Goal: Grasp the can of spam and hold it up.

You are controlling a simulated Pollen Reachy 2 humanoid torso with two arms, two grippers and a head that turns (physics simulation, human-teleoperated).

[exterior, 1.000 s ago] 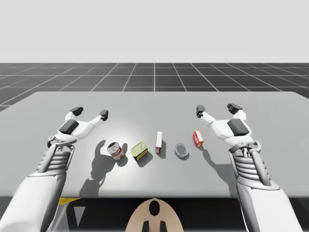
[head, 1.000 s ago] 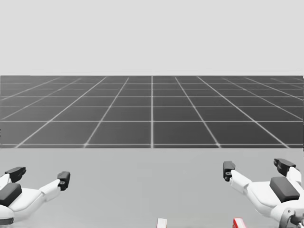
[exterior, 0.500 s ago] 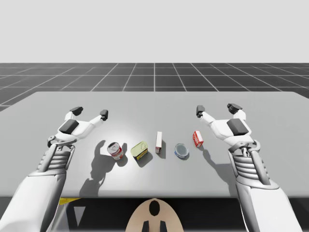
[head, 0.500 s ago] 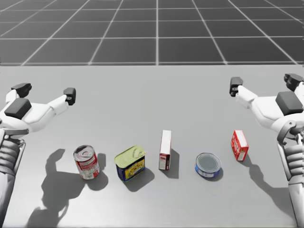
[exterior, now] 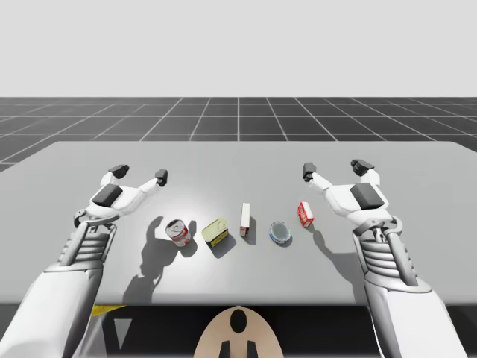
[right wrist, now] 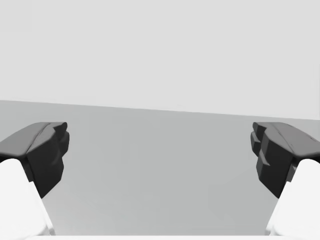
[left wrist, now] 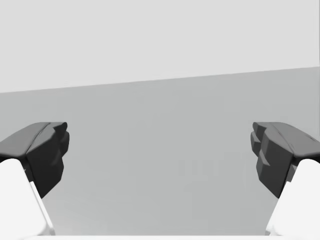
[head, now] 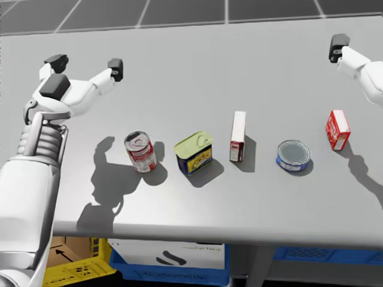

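Counts: three cans, two boxes, two grippers, three crates, one cardboard box.

All five items sit in one left-to-right row on the grey table (head: 197, 78), toward its near edge. From the left they are a red-and-white round can (head: 140, 152), upright with its top closed. Next comes the rectangular blue-and-yellow can (head: 194, 153), then a tall white box (head: 238, 136) standing on end. After that are a flat blue round can (head: 293, 155) and a small red box (head: 337, 130). None of them touch.

The rectangular blue-and-yellow can is second from the left, a bit left of the table's middle, between the red-and-white round can and the tall white box. It stands on its base, its pale yellow-green lid facing up. The lid's long axis runs roughly left-right, skewed so the right end sits a little farther away. The pull tab is at that far-right end.

The left gripper (exterior: 139, 174) hovers to the far left of the row, fingers spread wide with nothing between them. The right gripper (exterior: 335, 168) is at the far right, also spread wide and holding nothing. Both are well apart from the rectangular blue-and-yellow can, and both wrist views show bare table ahead.

Under the near edge are a yellow crate (head: 78, 269) and two blue crates, one with something white in it. A cardboard box (head: 63, 248) sits inside the yellow crate.
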